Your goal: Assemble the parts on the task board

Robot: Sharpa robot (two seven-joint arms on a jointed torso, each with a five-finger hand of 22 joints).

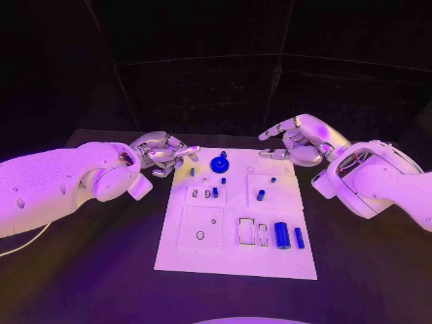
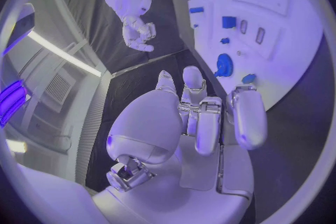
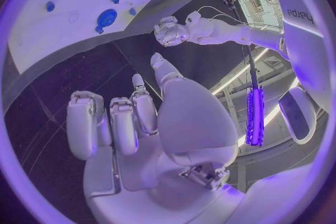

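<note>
The white task board lies in the middle of the table. A round blue part sits near its far edge, with small blue pieces around the middle. A blue cylinder and a thinner blue pin lie near the front right. My left hand hovers at the board's far left corner, fingers apart and holding nothing; a small blue piece lies just beyond its fingertips. My right hand hangs over the far right corner with loosely curled, spread fingers, also holding nothing.
The black table surrounds the board on all sides. The board carries raised white plates with slots at the front left. Dark panels stand behind the table.
</note>
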